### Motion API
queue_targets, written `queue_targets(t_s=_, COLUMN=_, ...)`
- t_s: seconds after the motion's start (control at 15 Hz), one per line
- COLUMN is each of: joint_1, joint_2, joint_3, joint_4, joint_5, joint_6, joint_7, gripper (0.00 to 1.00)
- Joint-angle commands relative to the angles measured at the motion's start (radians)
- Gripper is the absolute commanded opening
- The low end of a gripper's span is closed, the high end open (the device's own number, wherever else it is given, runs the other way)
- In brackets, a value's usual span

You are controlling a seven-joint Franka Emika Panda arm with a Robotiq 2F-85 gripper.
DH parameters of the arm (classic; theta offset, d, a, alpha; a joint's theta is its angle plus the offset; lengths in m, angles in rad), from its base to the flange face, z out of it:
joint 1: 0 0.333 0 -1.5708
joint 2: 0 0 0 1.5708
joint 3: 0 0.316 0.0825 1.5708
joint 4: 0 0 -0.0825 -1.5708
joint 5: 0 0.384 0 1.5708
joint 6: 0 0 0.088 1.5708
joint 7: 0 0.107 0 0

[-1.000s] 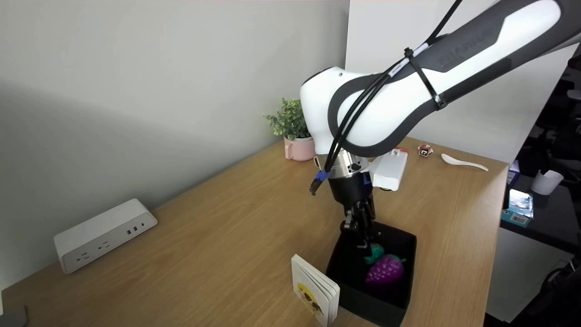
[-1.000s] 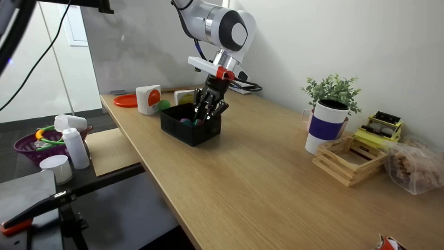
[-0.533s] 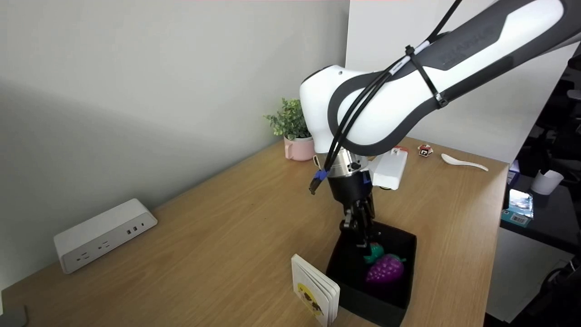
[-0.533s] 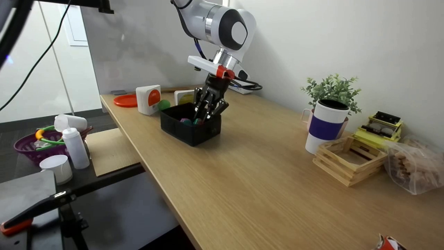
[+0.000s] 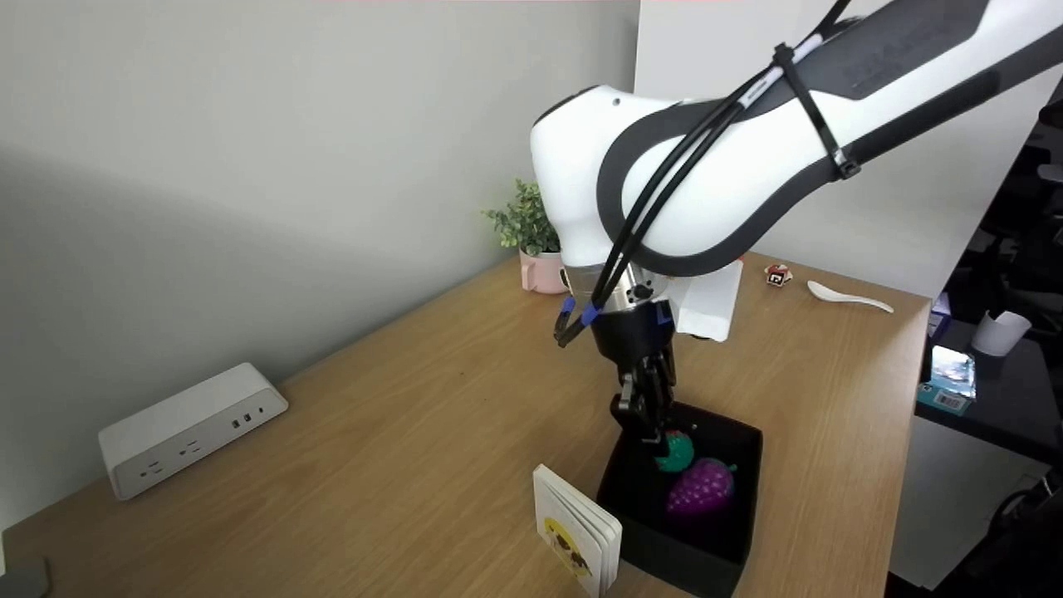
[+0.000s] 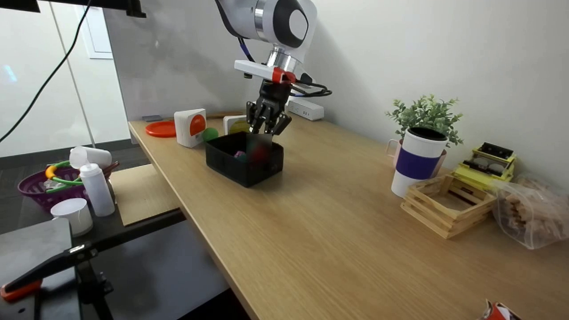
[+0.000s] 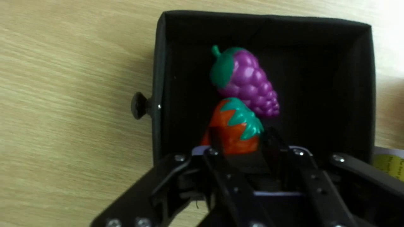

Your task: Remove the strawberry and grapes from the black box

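The orange-red strawberry (image 7: 235,129) with green leaves sits between the fingers of my gripper (image 7: 242,134) in the wrist view. The jaws are closed on its sides, and its lower part is hidden. In an exterior view its green top (image 5: 677,453) shows beside my fingertips, inside the walls of the black box (image 5: 677,561). A smeared patch blurs the fingertips and fruit in an exterior view, below the gripper's black linkage. The purple grapes (image 7: 249,78) with a green cap lie on the box floor, close to the strawberry; whether they touch, I cannot tell.
A small board book (image 5: 577,531) stands upright against the box's outer side. A dark knob (image 7: 139,105) sticks out from a box wall. Farther off are a white block (image 6: 190,128), a green ball (image 6: 210,134), a tumbler (image 6: 419,160) and a wooden crate (image 6: 469,215).
My gripper has risen a little, and the strawberry has come up with it, turning slightly. The grapes have barely shifted in the box.
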Motion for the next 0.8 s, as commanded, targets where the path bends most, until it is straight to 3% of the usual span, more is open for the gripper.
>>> queue_targets(t_s=0.0, joint_1=0.036, joint_2=-0.061, joint_3=-0.016, joint_4=-0.013, joint_5=-0.054, joint_6=-0.038, joint_7=0.051, gripper=0.12)
queue_targets(t_s=0.4, joint_1=0.071, joint_2=-0.112, joint_3=-0.02, joint_4=-0.009, joint_5=-0.129, joint_6=-0.082, joint_7=0.127, gripper=0.12)
queue_targets(t_s=0.73, joint_1=0.059, joint_2=-0.13, joint_3=-0.034, joint_4=-0.025, joint_5=-0.139, joint_6=-0.096, joint_7=0.174, gripper=0.12)
